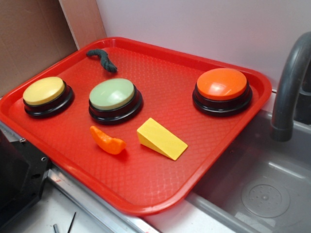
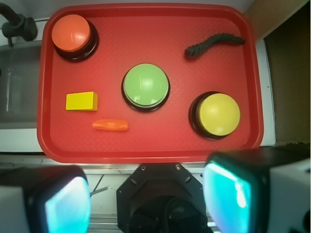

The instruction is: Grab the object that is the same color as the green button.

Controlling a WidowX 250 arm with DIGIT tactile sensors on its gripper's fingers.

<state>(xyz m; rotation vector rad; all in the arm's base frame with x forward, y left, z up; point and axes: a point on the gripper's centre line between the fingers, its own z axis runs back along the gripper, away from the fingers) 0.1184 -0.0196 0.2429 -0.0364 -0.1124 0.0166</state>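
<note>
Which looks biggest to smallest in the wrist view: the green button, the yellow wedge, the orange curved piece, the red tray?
1. Red tray
2. Green button
3. Yellow wedge, then orange curved piece. The wedge looks bulkier, the orange piece slightly longer but thinner.

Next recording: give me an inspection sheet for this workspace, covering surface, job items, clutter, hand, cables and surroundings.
Surface: red tray, textured, lying beside a sink.
Job's things: green button mid-tray; dark green worm near the far edge, untouched.
Clutter: yellow button, orange button, orange curved piece, yellow wedge, all apart from one another.
Hand: wide open, both fingers at the bottom of the wrist view, holding nothing, off the tray's near edge.
Cables: nothing seen.
Surroundings: grey sink, grey faucet, white wall, brown board at the left.
</note>
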